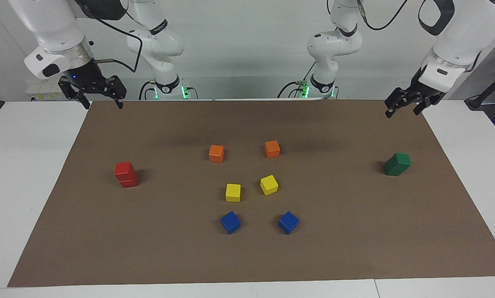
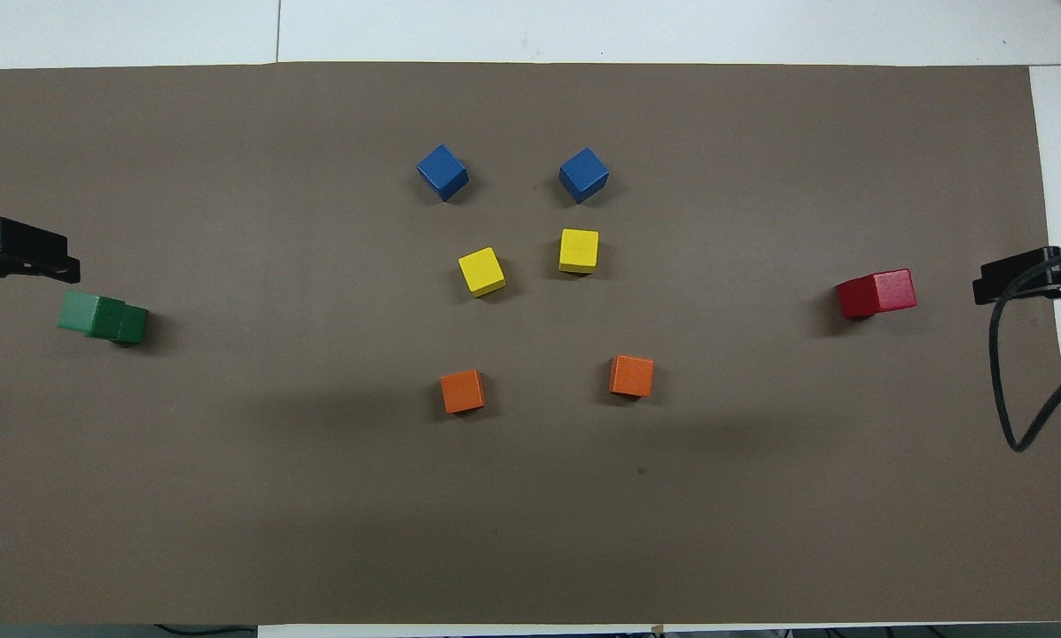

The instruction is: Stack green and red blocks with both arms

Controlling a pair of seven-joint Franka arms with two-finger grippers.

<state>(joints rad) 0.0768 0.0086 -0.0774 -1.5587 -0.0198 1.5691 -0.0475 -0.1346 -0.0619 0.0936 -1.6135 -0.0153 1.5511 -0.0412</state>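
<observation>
Now both stacks stand: red stack (image 1: 125,174), green stack (image 1: 396,164). My left claw (image 1: 405,103) and right claw (image 1: 93,92) hang apart, empty. Stacking looks finished; next, park.

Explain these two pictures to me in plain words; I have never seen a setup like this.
Two white robot arms work at a table covered by a brown mat. One picture faces the robots from across the table; the other looks down from above the middle of the mat. On the mat stand a red stack of two cubes and a green stack of two. Between them lie two orange cubes, two yellow cubes and two blue cubes, all single. The right claw and the left claw hang open in the air near the mat's left and right edges, holding nothing.
</observation>
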